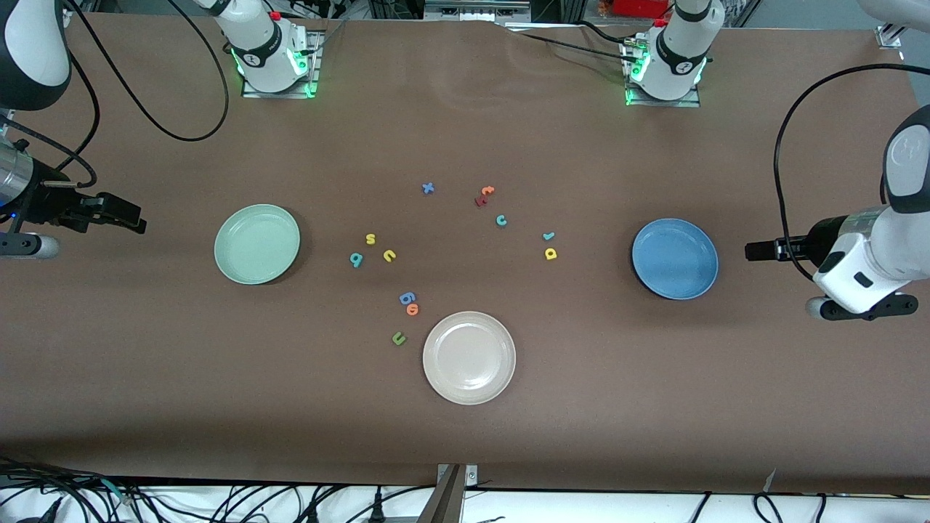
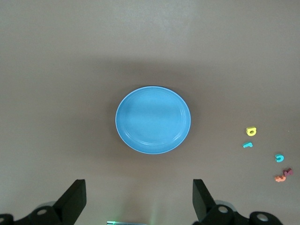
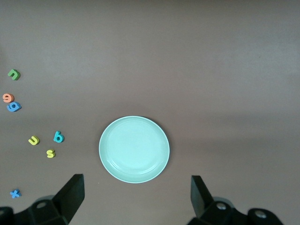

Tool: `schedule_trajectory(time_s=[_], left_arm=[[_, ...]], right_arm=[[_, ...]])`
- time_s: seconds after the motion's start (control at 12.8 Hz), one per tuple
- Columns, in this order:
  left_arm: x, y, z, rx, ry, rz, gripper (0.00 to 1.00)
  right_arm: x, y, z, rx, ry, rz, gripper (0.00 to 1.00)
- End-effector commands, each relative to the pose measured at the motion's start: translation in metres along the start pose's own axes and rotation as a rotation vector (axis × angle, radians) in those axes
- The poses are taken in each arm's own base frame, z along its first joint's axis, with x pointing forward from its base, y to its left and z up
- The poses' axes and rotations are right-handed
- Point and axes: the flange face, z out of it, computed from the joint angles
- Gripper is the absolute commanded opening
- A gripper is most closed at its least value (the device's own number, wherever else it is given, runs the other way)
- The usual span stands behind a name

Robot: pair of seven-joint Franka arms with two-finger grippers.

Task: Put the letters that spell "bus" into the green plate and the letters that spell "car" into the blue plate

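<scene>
Both arms wait wide open at the table's ends, the right gripper (image 1: 131, 218) by the empty green plate (image 1: 256, 243) near teal b (image 1: 355, 259), yellow s (image 1: 370, 239) and u (image 1: 389, 255); the left gripper (image 1: 755, 251) by the blue plate (image 1: 674, 258) near yellow a (image 1: 550, 253), teal r (image 1: 548, 235), c (image 1: 501, 220).

Cream-white plate (image 1: 468, 357) nearest the camera, green "n" (image 1: 398, 338) beside it — blue "x" (image 1: 428, 188)
</scene>
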Motion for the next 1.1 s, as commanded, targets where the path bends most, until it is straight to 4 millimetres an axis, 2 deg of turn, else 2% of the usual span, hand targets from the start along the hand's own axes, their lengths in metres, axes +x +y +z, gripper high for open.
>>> schedule_trajectory(time_s=[0.0, 0.08, 0.16, 0.23, 0.39, 0.63, 0.7, 1.02], left_arm=[[-0.022, -0.008, -0.024, 0.029, 0.023, 0.023, 1.00], [-0.035, -0.013, -0.036, 0.016, 0.039, 0.029, 1.00], [-0.039, -0.022, -0.039, 0.014, 0.040, 0.055, 1.00], [-0.047, -0.019, -0.047, 0.014, 0.056, 0.082, 1.00], [-0.060, -0.023, -0.043, 0.008, 0.065, 0.082, 1.00], [-0.076, -0.023, -0.030, 0.000, 0.131, 0.090, 1.00], [-0.078, -0.017, -0.027, -0.002, 0.136, 0.103, 1.00], [-0.085, -0.019, -0.024, -0.005, 0.192, 0.103, 1.00]], right_arm=[[0.002, -0.003, -0.005, 0.017, 0.006, 0.011, 1.00], [0.002, -0.002, -0.005, 0.017, 0.008, 0.012, 1.00], [0.002, 0.000, -0.005, 0.016, 0.008, 0.015, 1.00], [0.002, 0.002, -0.006, 0.017, 0.010, 0.017, 1.00], [-0.001, 0.003, -0.018, 0.010, 0.025, 0.009, 1.00], [-0.001, 0.001, -0.011, 0.008, -0.006, 0.023, 1.00], [-0.001, 0.001, -0.011, 0.008, -0.008, 0.023, 1.00], [0.000, 0.004, -0.004, 0.004, -0.018, 0.021, 1.00]])
